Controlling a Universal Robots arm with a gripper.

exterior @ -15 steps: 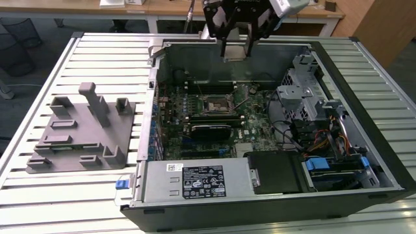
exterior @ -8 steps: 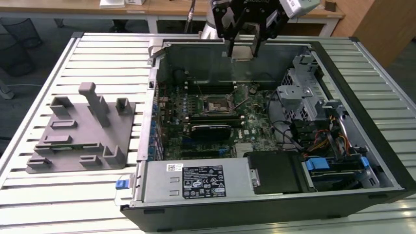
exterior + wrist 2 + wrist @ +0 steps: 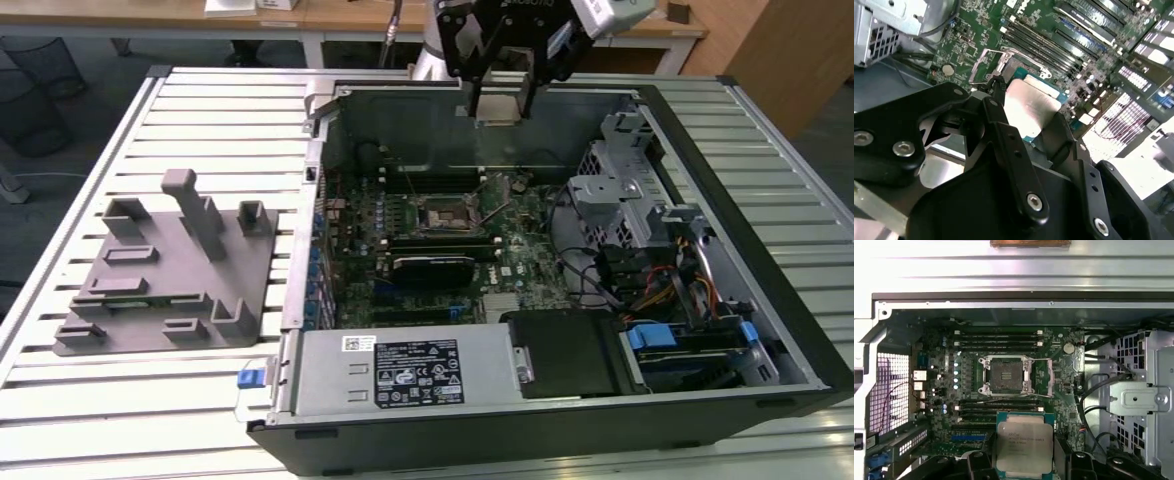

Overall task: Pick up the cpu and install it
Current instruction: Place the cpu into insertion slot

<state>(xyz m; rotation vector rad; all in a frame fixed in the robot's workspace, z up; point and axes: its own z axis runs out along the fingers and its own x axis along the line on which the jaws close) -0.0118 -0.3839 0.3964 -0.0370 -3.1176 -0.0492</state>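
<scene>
One gripper (image 3: 501, 111) pointing down, clamping the cpu (image 3: 497, 106), above open computer case (image 3: 534, 432)

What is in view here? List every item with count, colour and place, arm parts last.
cpu: one, silver top with blue-green rim, held in the gripper above the open case.
socket: one, dark with metal frame, open, mid motherboard.
motherboard: one, green, on the floor of the case.
computer case: one, black and grey, side open, lying on the table.
metal box: one, silver with a label, in the case's near end.
tray: one, grey with upright posts, on the table at the exterior view's left of the case.
table: one, white, slatted.
gripper: one, black, closed on the cpu.
</scene>
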